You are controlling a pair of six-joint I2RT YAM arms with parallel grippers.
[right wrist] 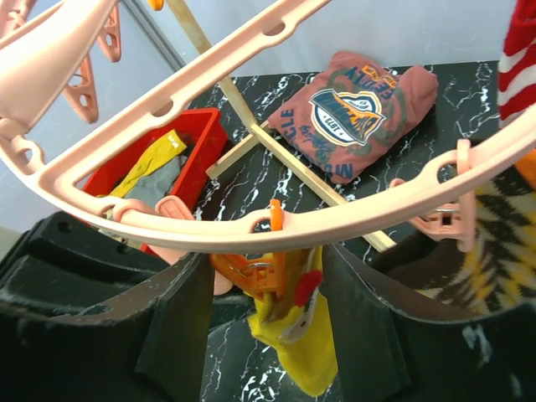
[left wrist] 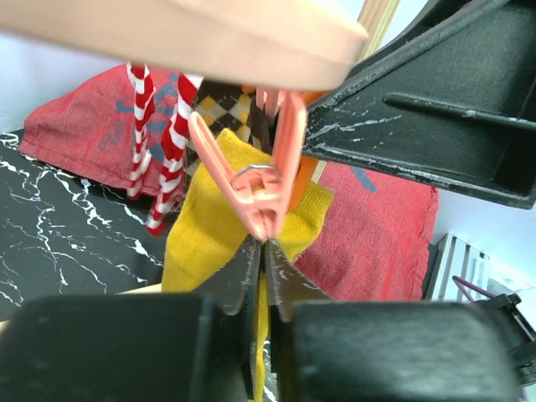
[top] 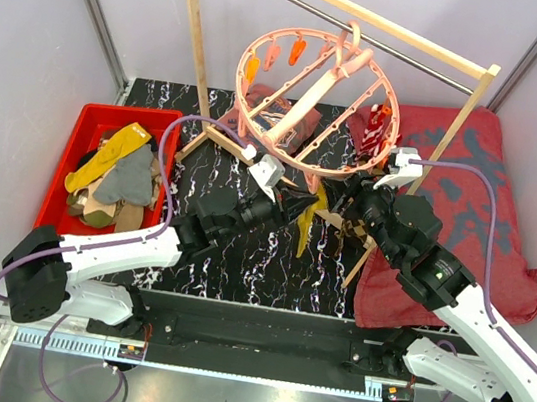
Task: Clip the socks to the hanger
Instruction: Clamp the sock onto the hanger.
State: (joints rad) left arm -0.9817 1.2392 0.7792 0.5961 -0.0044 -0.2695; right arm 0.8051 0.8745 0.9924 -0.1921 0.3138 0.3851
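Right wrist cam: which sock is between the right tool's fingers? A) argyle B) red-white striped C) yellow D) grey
C: the yellow sock hangs under the orange clip, between the spread fingers of the right tool.

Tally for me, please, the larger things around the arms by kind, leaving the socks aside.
Ring hanger: 1
Wooden rack: 1
Red bin: 1
Red cloths: 2, the patterned cloth and the folded shirt
Total: 5
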